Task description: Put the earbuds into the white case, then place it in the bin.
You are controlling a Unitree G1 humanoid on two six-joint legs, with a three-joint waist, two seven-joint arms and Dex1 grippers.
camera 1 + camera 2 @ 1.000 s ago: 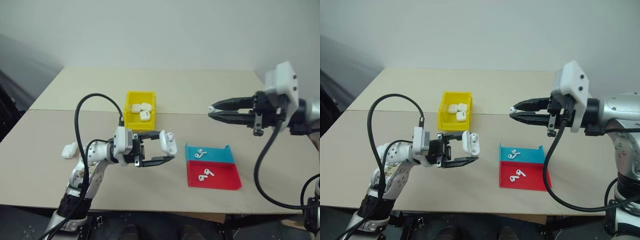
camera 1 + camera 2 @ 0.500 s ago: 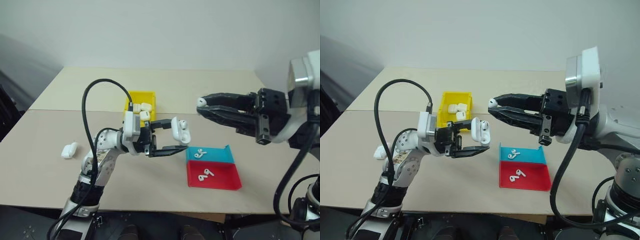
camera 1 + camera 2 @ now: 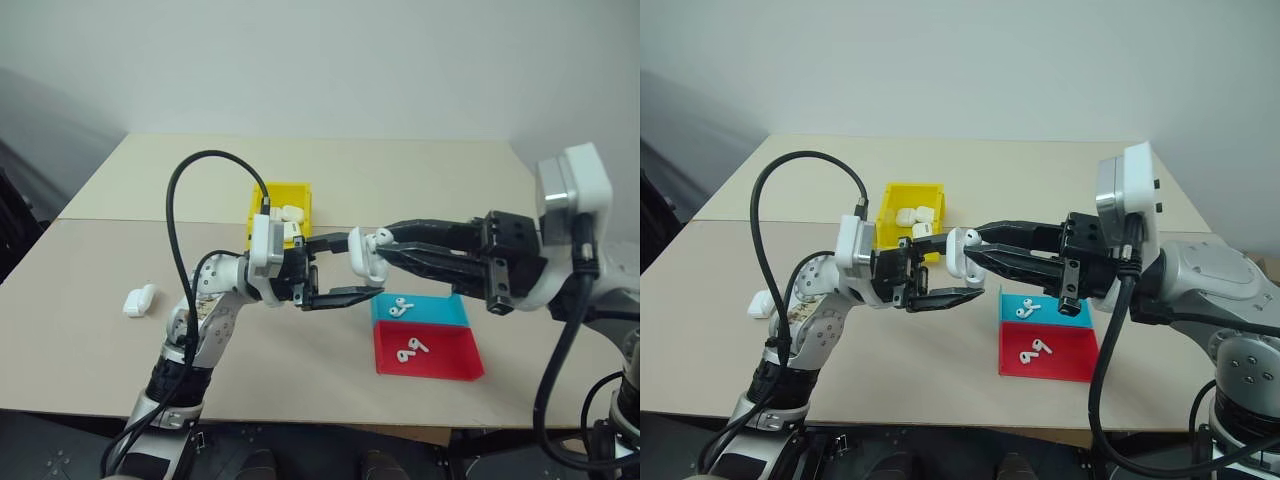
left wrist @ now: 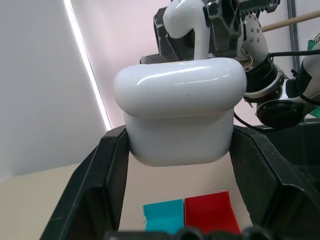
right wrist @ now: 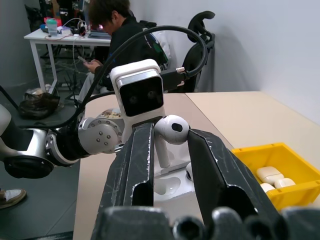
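I hold the open case (image 3: 366, 255) clamped in my left gripper (image 3: 340, 268) above the table's (image 3: 90, 330) middle; my right gripper (image 3: 383, 243) pinches an earbud (image 5: 170, 132) over its socket. A slightly misaligned stem could catch the rim, and the earbud would drop toward the trays (image 3: 425, 335) at the front edge.

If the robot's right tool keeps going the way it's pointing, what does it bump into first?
Probably the white case held in the left tool. The right tool carries an earbud and points at it from close by.
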